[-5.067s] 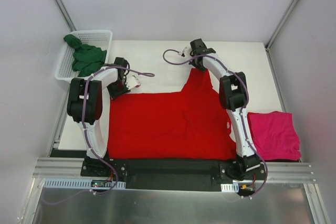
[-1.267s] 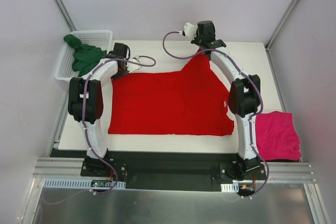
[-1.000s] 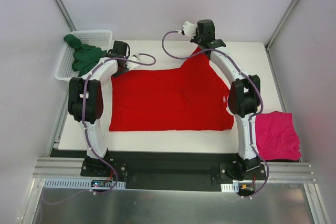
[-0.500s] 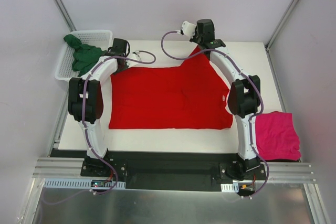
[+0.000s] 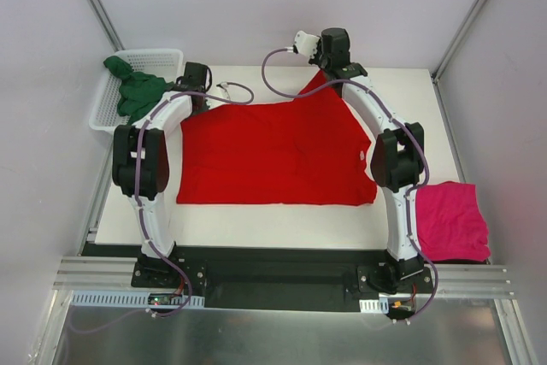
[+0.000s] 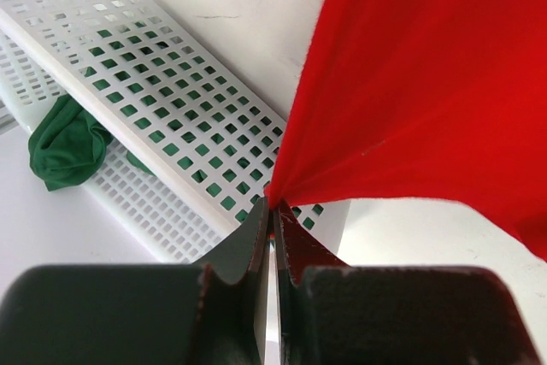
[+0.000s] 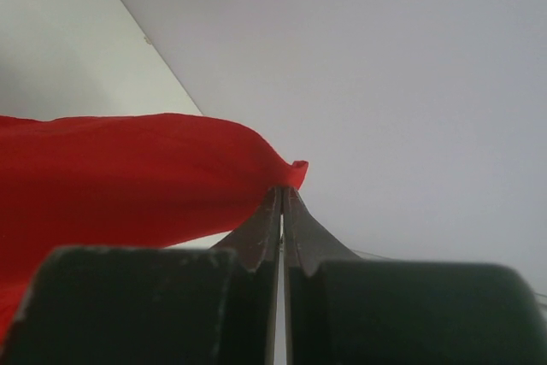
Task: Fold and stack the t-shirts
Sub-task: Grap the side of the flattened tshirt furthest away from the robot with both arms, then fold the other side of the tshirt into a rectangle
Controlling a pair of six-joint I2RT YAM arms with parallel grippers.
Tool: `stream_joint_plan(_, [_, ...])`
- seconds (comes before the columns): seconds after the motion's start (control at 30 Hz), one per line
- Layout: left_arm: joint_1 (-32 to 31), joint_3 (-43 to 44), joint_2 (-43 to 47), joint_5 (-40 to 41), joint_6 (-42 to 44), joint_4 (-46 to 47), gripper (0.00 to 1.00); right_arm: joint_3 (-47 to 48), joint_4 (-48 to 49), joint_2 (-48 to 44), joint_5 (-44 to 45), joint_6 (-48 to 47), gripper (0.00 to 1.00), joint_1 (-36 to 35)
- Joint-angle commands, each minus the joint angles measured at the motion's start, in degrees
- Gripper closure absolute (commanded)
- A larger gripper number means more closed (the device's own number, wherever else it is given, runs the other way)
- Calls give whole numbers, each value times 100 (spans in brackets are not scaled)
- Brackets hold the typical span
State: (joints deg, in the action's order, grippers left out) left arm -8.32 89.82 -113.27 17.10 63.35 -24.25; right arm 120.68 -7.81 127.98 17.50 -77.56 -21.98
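Observation:
The red t-shirt [image 5: 273,151] is stretched over the middle of the white table [image 5: 410,100], its far edge lifted. My left gripper [image 6: 273,204] is shut on its far left corner, close to the basket. At the back of the table my right gripper [image 7: 282,190] is shut on the shirt's far right corner, holding it up in a peak. The magenta-pink t-shirt [image 5: 450,220] lies folded at the table's near right. The dark green t-shirt [image 5: 137,91] sits crumpled in the basket.
A white mesh basket [image 5: 167,59] stands at the far left corner, and its wall [image 6: 154,66] fills the left wrist view just behind the fingers. Grey enclosure walls rise at the left, back and right.
Both grippers have drawn the red t-shirt away from the arm bases toward the back of the table. Its near edge has slid farther from the front edge and the cloth lies flatter.

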Motion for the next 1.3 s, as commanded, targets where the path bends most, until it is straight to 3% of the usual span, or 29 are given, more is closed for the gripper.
stream_joint_plan(0.0, [-47, 203, -19, 170, 107, 87, 100, 307, 465, -379, 17, -198, 99, -43])
stream_joint_plan(0.63, [-188, -9, 490, 320, 90, 228, 100, -449, -53, -1565, 307, 276, 99, -281])
stream_joint_plan(0.83, [-232, -114, 736, 364, 125, 237, 100, -1141, -256, -1934, 307, 469, 99, -325])
stream_joint_plan(1.27, [-372, -720, 1465, 417, 72, 237, 100, -1653, -448, -2172, 404, 742, 99, -562])
